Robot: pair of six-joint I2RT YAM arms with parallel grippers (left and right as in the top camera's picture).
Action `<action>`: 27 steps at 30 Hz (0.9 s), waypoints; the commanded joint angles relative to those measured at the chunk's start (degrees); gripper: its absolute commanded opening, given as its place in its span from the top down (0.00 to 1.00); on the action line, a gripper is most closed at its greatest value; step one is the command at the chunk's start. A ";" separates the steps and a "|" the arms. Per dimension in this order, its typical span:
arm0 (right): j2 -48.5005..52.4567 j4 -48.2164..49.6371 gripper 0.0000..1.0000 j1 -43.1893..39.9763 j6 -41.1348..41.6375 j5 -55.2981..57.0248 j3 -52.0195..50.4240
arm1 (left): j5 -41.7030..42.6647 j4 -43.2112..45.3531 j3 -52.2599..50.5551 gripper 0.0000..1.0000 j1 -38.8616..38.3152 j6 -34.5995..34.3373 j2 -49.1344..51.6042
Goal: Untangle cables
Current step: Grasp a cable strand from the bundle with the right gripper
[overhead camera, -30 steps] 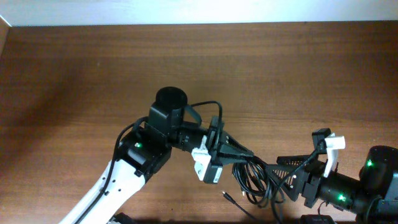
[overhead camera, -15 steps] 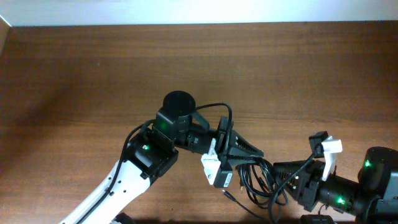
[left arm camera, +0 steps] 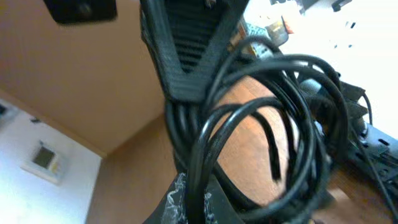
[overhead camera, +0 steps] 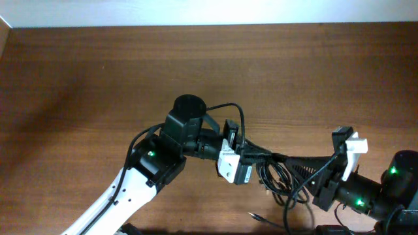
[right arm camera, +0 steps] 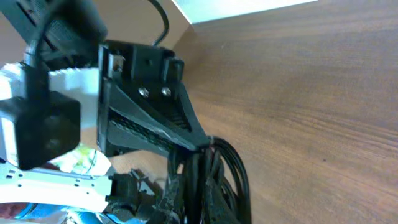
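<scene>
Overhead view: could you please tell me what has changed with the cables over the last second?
The right gripper, open a second ago, shut on the cables beside the left gripper. The left arm shifted slightly right with the bundle. The left gripper stayed shut on the cables.

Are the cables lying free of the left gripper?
No, the left gripper is shut on the cables, with their loops bunched at its fingertips.

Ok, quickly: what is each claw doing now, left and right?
Left claw: closed, holding the cables.
Right claw: closed, apparently on the same cables.
</scene>
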 commanded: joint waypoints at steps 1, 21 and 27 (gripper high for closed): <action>-0.02 2.99 0.96 0.26 1.70 -4.00 0.98 | -4.04 -2.89 -0.11 1.00 -0.50 -1.03 0.11; 0.00 18.10 0.96 0.24 14.69 0.07 0.98 | -5.44 -15.47 -0.11 1.00 -1.42 -1.03 0.11; 0.00 20.52 0.96 0.24 18.45 6.03 0.98 | -6.91 -19.32 -0.13 1.00 -1.42 -1.05 0.11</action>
